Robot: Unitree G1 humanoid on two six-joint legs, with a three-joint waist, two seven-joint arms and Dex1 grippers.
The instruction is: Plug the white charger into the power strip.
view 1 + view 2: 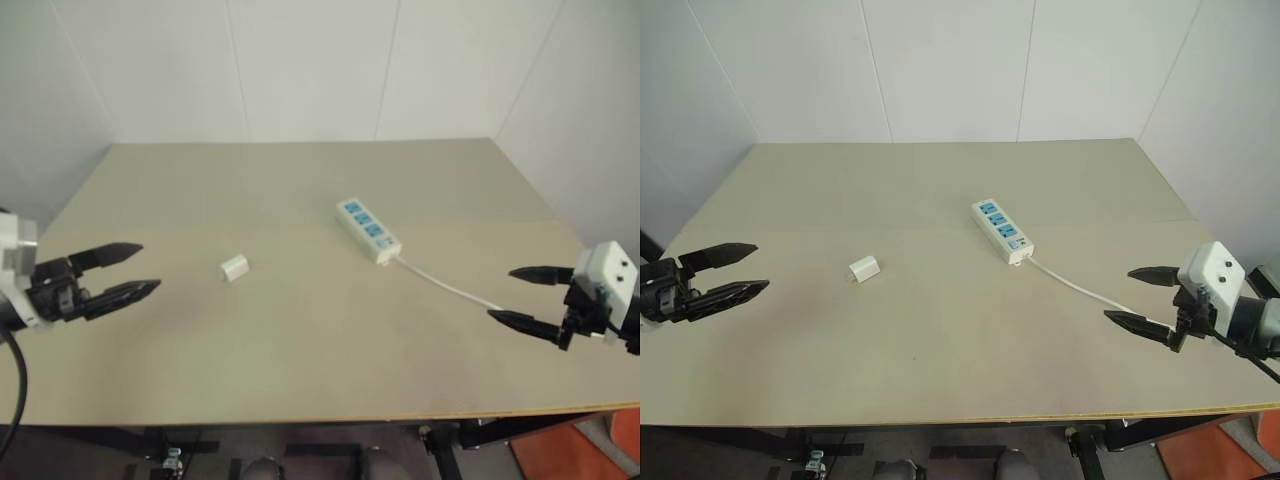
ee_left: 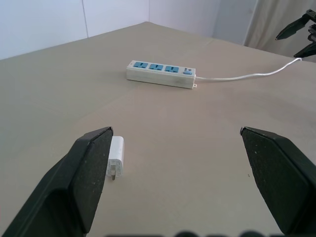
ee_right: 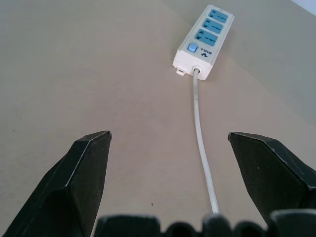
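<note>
The small white plastic charger [image 1: 234, 267] lies on its side in the middle-left of the tan table [image 1: 300, 360], prongs toward the left gripper [image 1: 140, 270]. The long white power strip [image 1: 368, 231] lies slanted, cord toward the right gripper [image 1: 520, 295]. Both grippers are spread wide, holding nothing.

White charger [image 1: 234, 267]; white strip [image 1: 368, 231] with blue sockets and white cord [image 1: 450, 287]; plain beige worktop [image 1: 300, 340]; black pincers with white housings.

The robot's black two-fingered left gripper [image 1: 128, 270] and right gripper [image 1: 528, 296] are hovering wide apart, fingers spread, pointing inward.
</note>
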